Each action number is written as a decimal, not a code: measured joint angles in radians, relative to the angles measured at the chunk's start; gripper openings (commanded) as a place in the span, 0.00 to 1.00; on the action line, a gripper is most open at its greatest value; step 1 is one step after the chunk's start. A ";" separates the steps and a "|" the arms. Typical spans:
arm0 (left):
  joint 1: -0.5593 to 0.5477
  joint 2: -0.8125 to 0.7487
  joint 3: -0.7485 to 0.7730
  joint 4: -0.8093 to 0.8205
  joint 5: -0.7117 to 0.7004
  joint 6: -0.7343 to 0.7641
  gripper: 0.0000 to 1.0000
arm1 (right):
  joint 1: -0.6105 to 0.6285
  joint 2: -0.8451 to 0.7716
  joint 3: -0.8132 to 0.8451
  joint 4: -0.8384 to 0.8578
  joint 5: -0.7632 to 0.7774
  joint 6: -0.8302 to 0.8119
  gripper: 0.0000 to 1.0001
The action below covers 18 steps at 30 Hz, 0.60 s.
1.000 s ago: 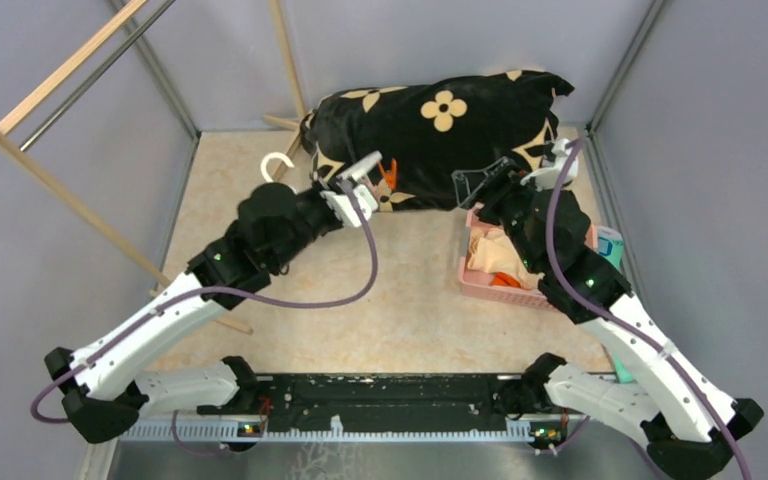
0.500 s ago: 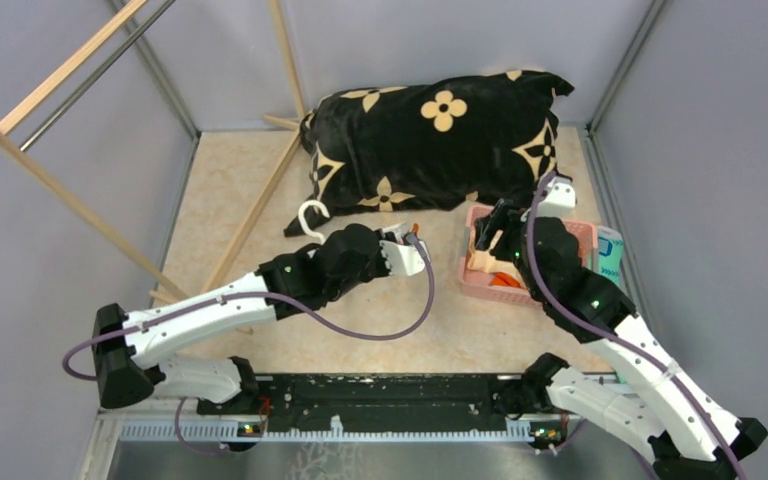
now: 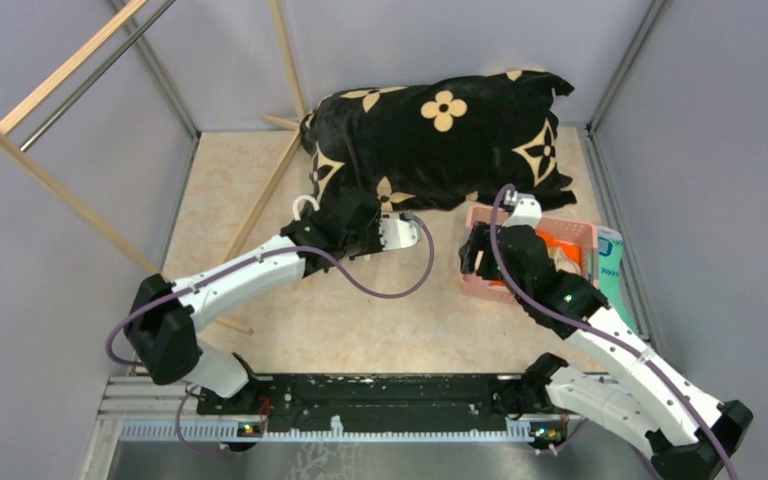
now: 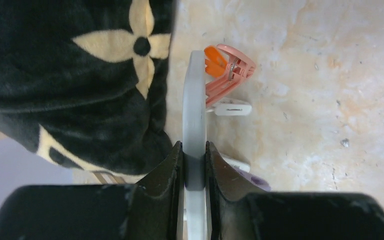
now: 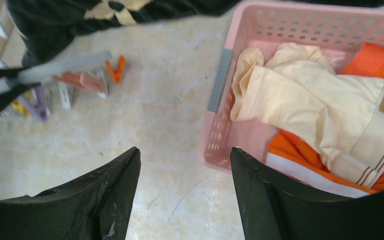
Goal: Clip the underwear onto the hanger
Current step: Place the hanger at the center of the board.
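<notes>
The white hanger is held edge-on above the floor beside the black pillow, and my left gripper is shut on its frame bar. An orange and pink clip dangles from the frame. The hanger's hook shows at the pillow's left corner. The beige underwear lies crumpled in the pink basket, on top of an orange cloth. My right gripper is open above the floor, just outside the basket's left wall, with nothing between its fingers. In the right wrist view the hanger is to the left with several clips under it.
A black pillow with beige flowers fills the back of the floor. A wooden rack with a metal bar leans at the left. A teal packet stands right of the basket. Grey walls close in on three sides.
My left arm carried the hanger off the pillow down toward the floor in front of it. My right gripper came down from the pillow's right edge to the basket's left side.
</notes>
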 measured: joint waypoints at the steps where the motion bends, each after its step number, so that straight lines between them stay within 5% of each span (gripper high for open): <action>1: 0.010 0.015 0.018 -0.005 0.010 0.009 0.12 | 0.000 0.012 -0.015 0.007 -0.014 0.001 0.67; 4: 0.024 0.084 0.095 -0.012 0.054 0.039 0.17 | 0.000 0.028 -0.052 0.014 -0.043 0.002 0.68; 13: 0.069 0.247 0.261 -0.037 0.123 0.106 0.74 | -0.028 0.028 -0.063 0.028 -0.095 0.000 0.68; 18: 0.095 0.246 0.261 -0.020 0.119 0.121 0.78 | -0.068 0.029 -0.063 0.028 -0.130 -0.004 0.69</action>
